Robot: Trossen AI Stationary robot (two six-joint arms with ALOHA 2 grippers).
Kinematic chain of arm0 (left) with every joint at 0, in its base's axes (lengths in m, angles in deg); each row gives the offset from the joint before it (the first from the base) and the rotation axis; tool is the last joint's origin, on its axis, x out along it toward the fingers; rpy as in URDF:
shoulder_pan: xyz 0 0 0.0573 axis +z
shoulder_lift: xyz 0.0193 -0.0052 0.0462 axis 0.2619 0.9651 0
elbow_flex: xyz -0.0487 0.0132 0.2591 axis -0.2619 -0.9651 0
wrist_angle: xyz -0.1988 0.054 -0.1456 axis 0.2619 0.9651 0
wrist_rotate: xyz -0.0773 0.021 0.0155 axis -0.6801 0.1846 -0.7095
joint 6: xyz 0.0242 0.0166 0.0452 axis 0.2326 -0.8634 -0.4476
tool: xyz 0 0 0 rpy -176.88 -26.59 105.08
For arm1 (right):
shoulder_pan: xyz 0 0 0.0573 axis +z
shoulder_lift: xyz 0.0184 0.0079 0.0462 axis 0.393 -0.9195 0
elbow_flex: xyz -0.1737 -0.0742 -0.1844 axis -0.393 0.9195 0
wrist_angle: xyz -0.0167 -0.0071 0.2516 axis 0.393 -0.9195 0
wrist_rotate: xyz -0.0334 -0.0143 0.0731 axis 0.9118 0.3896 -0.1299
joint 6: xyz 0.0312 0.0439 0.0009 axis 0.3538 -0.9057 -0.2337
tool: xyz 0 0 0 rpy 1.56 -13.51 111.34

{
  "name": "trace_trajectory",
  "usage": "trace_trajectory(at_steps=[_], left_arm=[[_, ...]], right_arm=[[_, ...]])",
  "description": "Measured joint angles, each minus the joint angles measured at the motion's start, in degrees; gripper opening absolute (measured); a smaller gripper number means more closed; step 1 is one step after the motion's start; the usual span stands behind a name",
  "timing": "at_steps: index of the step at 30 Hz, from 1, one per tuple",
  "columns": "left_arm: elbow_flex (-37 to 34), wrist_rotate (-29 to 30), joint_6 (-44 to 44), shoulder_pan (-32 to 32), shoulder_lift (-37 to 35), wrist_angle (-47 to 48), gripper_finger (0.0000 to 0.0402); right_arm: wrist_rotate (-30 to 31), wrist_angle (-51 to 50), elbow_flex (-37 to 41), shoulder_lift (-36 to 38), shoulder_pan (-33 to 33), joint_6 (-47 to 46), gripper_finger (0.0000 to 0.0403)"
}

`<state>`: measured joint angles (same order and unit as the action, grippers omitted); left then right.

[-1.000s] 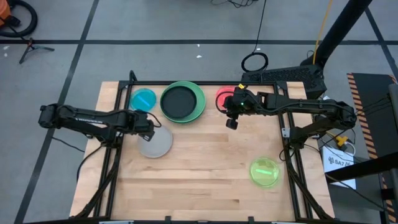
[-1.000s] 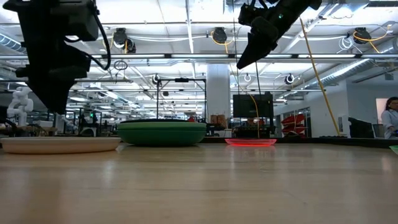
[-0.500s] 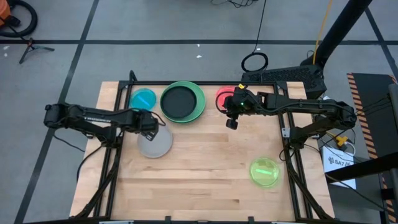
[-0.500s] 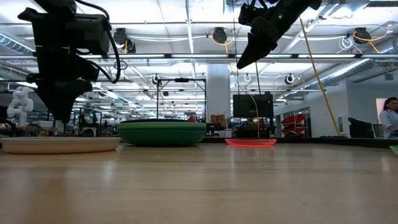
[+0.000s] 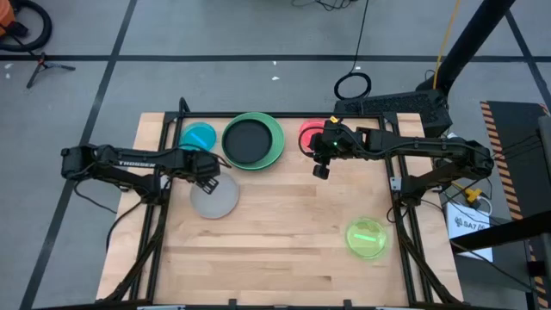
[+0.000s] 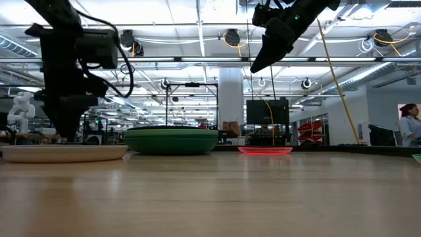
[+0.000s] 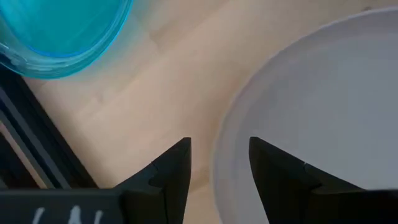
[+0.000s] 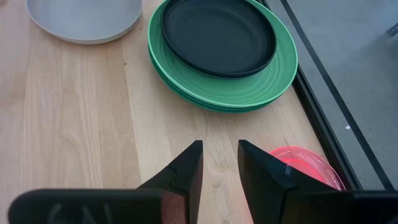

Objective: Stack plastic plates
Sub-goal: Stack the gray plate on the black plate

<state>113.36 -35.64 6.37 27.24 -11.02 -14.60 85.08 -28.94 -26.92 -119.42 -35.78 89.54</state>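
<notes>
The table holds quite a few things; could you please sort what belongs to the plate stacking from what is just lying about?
Job:
- grey plate, left gripper open at its rim
- black plate on green plates
- blue plate
- pink plate
- yellow-green plate
- right gripper, waiting raised

Lying about:
- cable loop on the floor

table [image 5: 284, 241]: pale wood, smooth, faint grain, matt
grey plate [image 7: 323, 106]: matt, opaque plastic
blue plate [image 7: 56, 28]: translucent, glossy plastic
green plate [image 8: 249, 84]: ridged rim, slight sheen
black plate [image 8: 217, 34]: smooth, satin
pink plate [image 8: 308, 163]: translucent
</notes>
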Motion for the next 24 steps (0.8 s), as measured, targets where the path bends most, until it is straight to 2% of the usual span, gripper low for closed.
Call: trace_trajectory(at_steps=[8, 18, 24], left_arm=[[-3.20, -0.82, -1.77, 3.10, -0.02, -2.89, 0.0168], [-3.46, -1.94, -2.77, 3.32, -0.02, -5.58, 0.0168], [-6.53, -2.89, -0.68, 3.45, -0.02, -7.40, 0.0168]], right_arm=[[0.00, 0.01, 0.00, 0.00, 0.00, 0.00, 0.0093], [0.00, 0.01, 0.00, 0.00, 0.00, 0.00, 0.0093], [0.00, -0.01, 0.00, -0.01, 0.00, 0.00, 0.0093]])
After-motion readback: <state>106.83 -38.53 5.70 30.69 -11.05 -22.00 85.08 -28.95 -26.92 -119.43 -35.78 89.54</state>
